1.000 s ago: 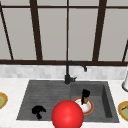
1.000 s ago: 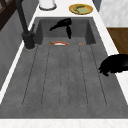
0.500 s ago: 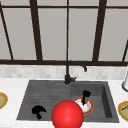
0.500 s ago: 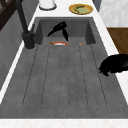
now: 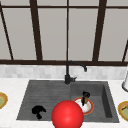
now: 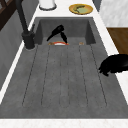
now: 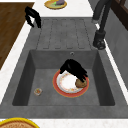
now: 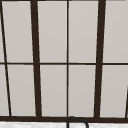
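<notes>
Landmark: sink basin (image 7: 42, 75). Nearest the front camera, a red ball (image 5: 67, 115) sits at the basin's front edge, covering part of the plate.

In the basin: white plate with red-orange rim (image 7: 65, 85) on the floor, right of centre. Right hand (image 7: 73, 68) is over the plate, fingers curled down but still open, tips at a small brown lump (image 7: 81, 83) that rests on the plate's back side. A small round bit (image 7: 38, 91) lies on the basin floor, in front of the plate, apart from it.

Left of the basin, over the ribbed drainboard (image 6: 65, 75) near its front edge: left hand (image 5: 37, 110) in the air, fingers curled, grasping nothing.

Behind the basin: black faucet (image 5: 68, 72). Worktop (image 5: 12, 87) on both sides of the basin, with a yellow dish (image 5: 123, 110) to the right of the basin.
</notes>
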Robot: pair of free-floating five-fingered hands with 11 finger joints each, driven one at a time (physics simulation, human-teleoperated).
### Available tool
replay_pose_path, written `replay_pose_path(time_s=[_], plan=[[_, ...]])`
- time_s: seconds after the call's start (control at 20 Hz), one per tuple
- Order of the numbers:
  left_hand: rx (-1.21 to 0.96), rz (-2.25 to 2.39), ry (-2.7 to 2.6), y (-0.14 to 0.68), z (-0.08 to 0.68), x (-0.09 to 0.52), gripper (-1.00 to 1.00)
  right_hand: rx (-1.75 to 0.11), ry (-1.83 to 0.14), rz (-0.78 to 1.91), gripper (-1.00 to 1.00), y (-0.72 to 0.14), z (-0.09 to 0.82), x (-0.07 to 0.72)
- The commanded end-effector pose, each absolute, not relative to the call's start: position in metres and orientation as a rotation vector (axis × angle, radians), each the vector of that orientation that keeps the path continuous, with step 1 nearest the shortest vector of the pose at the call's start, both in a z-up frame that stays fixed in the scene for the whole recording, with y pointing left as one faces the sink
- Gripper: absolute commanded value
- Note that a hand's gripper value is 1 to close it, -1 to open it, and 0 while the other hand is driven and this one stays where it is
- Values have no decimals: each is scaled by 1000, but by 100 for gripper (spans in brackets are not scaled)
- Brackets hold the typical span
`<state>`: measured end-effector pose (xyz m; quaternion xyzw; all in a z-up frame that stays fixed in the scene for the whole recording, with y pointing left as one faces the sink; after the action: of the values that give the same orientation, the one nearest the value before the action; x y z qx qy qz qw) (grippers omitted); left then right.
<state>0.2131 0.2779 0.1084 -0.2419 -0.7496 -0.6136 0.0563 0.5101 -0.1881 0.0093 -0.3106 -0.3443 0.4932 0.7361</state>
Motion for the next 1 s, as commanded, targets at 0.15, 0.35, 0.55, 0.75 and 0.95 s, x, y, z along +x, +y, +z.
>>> replay_pose_path(time_s=[0.15, 0.35, 0.55, 0.75, 0.95], plan=[[-734, -1861, -2274, 278, 108, 213, 0, -680, -758, 1082, -100, -188, 4, 502], [-734, -1861, -2274, 278, 108, 213, 0, -665, -738, 1096, -100, -194, -8, 513], [-734, -1861, -2274, 278, 108, 213, 0, -643, -705, 1113, -100, -192, -10, 529], [-734, -1861, -2274, 278, 108, 213, 0, -681, -729, 1112, -100, -193, -17, 533], [-734, -1861, -2274, 278, 108, 213, 0, -715, -734, 1107, -100, -192, -38, 533]])
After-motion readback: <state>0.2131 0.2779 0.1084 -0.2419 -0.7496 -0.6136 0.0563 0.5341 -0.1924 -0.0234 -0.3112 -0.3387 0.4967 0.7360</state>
